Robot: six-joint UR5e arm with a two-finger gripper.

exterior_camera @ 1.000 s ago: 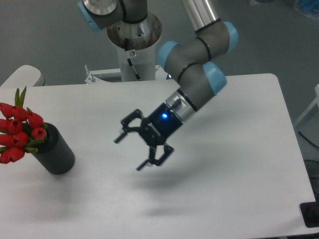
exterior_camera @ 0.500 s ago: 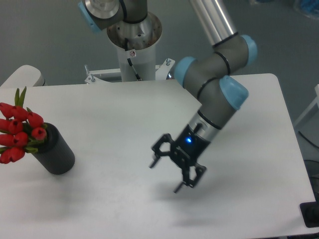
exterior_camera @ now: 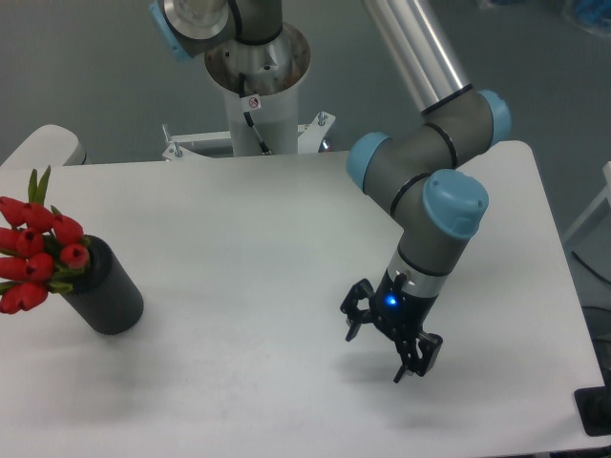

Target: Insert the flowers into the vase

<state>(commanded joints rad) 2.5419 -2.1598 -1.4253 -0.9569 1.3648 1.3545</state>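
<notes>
The flowers [exterior_camera: 36, 250], a bunch of red tulip buds with green leaves, stick out of the top of the black vase [exterior_camera: 105, 289] at the table's left edge. The vase leans with its mouth toward the upper left. My gripper [exterior_camera: 376, 354] is open and empty, far to the right of the vase, pointing down and left well above the table near its front.
The white table [exterior_camera: 239, 219] has its right edge close to the arm's elbow [exterior_camera: 449, 205]. The robot's base column [exterior_camera: 256, 86] stands behind the table's back edge. A dark object [exterior_camera: 597, 412] sits at the front right corner.
The gripper has moved right and toward the front of the table, away from the vase, staying open and empty. The flowers and vase have not moved.
</notes>
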